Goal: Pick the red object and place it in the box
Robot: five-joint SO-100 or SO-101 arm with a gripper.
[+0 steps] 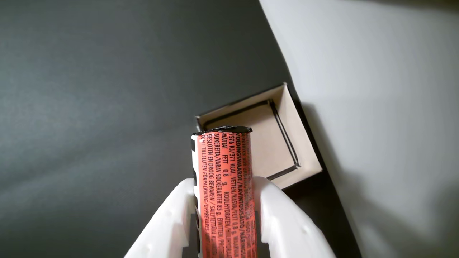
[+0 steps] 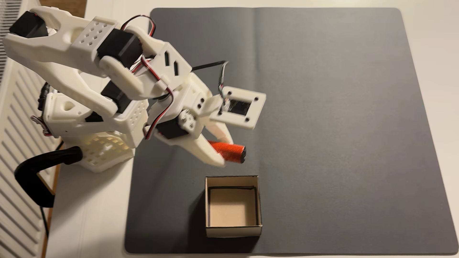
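Gripper (image 1: 224,186) clamped the red object (image 1: 226,193), black print legible in wrist view. Fixed view showed it off the mat (image 2: 347,124), dark flat end outward, box (image 2: 233,229) just beside, empty.

White printed arm (image 2: 82,57), perforated panels, black servos (image 2: 119,49) set at joints, red-black-white wires (image 2: 159,116) looped along links, white fingers (image 1: 287,218), square camera frame (image 2: 237,107) fixed by dark screws, lattice base (image 2: 104,148)

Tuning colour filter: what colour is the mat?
Dark grey mat, plain; clearest in the fixed view.
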